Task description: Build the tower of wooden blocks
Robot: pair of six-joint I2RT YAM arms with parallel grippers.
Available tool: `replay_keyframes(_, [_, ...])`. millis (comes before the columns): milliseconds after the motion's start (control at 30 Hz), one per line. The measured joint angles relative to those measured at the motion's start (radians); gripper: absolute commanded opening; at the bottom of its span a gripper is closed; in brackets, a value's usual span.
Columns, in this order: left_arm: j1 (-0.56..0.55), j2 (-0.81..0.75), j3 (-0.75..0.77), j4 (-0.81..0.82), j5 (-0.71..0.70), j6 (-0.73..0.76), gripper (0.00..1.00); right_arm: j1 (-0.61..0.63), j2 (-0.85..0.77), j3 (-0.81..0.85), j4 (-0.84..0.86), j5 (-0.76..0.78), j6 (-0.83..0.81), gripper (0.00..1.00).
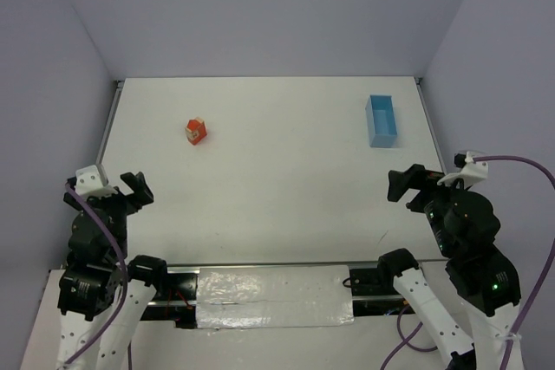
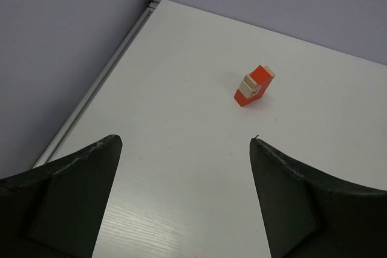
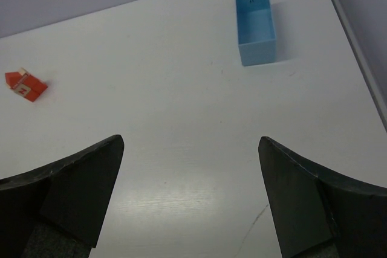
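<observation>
Both arms sit folded at the near edge of the table (image 1: 277, 188) in the top view, with the left gripper (image 1: 130, 188) and right gripper (image 1: 406, 184) spread wide and empty. The wood block tower (image 1: 196, 130) stands far left, well apart from the light blue box (image 1: 381, 120) at far right. From the left wrist, wide-set jaws frame the red-orange and tan tower (image 2: 254, 86) ahead. From the right wrist, equally wide jaws hold nothing, with the box (image 3: 257, 52) ahead right and the tower (image 3: 26, 86) far off to the left.
</observation>
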Motion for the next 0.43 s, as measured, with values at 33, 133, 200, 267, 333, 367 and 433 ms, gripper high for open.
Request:
replay_keyframes(33, [-0.005,-0.003,0.0,0.0,-0.002,0.0,0.99,0.0,0.001,-0.009,-0.003,0.002,-0.004,1.0])
replay_keyframes(133, [-0.009,-0.007,0.0,0.001,-0.003,-0.001,1.0,0.0,0.001,-0.013,-0.002,0.006,-0.013,1.0])
replay_keyframes(200, [-0.01,-0.007,0.0,0.0,-0.004,-0.002,1.0,0.0,0.002,-0.013,-0.002,0.007,-0.016,1.0])
replay_keyframes(267, [-0.01,-0.007,0.0,0.001,-0.006,-0.005,1.0,0.0,0.005,-0.013,-0.001,0.007,-0.017,1.0])
replay_keyframes(333, [-0.01,-0.007,0.0,0.001,-0.006,-0.014,1.0,0.0,0.011,-0.012,0.0,0.006,-0.017,1.0])
replay_keyframes(367, [-0.011,-0.008,0.0,0.001,-0.006,-0.015,1.0,0.0,0.017,-0.012,0.0,0.006,-0.017,1.0])
replay_keyframes(433, [-0.012,-0.008,-0.001,0.001,-0.006,-0.017,0.99,0.0,0.029,-0.012,0.0,0.005,-0.017,1.0])
